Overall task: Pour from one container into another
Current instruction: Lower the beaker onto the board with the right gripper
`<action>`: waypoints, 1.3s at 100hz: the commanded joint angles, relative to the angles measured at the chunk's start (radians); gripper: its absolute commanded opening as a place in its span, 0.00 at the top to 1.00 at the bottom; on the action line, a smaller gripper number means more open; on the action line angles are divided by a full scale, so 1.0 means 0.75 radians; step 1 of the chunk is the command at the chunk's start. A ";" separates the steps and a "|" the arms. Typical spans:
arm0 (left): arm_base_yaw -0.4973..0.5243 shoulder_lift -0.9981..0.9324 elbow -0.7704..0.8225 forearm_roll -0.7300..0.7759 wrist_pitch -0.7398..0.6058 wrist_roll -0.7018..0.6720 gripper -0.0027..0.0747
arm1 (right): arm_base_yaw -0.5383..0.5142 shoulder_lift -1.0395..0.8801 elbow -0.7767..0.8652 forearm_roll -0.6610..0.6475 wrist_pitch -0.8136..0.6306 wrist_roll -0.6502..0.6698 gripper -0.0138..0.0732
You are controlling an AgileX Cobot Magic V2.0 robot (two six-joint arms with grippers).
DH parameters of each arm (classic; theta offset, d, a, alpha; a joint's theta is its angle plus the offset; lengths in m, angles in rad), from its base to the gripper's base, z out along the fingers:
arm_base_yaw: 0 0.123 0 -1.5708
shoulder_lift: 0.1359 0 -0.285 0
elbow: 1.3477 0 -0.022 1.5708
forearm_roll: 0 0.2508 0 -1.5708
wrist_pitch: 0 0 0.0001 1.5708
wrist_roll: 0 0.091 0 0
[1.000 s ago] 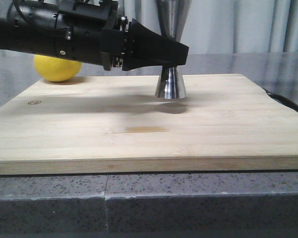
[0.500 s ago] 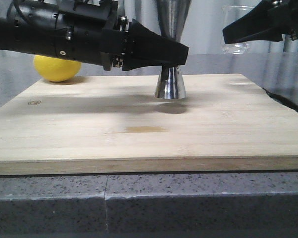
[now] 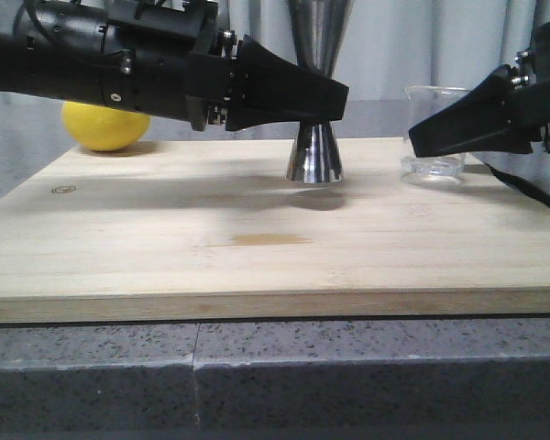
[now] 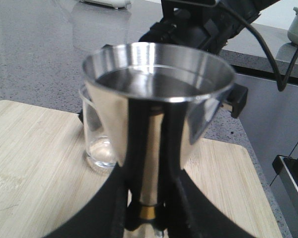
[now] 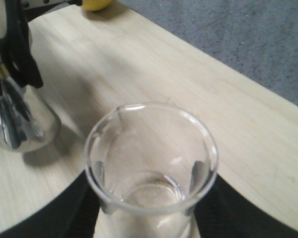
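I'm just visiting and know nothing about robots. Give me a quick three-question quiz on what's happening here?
1. True or false: the left gripper is shut on the steel jigger.
2. What yellow thing sits on the wooden board?
3. The glass beaker is: A) lying on its side, B) upright on the board in the right gripper, C) stacked on the jigger.

Key: 1 true; 2 the lemon; 3 B.

Lighting: even, soft, from above; my left arm casts a blurred shadow across the board. Glare streaks the jigger. My wrist views: near foreground soft.
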State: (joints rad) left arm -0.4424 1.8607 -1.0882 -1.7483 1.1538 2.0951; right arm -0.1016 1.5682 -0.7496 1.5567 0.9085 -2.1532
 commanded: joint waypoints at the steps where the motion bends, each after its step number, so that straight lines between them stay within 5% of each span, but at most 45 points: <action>1: -0.005 -0.074 -0.038 -0.098 0.127 -0.010 0.99 | -0.010 -0.041 -0.020 0.004 0.093 -0.021 0.61; 130: -0.005 -0.074 -0.038 -0.088 0.127 -0.010 0.99 | -0.010 -0.049 -0.020 -0.101 0.241 -0.021 0.60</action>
State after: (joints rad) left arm -0.4424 1.8607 -1.0882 -1.7483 1.1538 2.0951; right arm -0.1016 1.5664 -0.7472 1.4370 1.0239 -2.1591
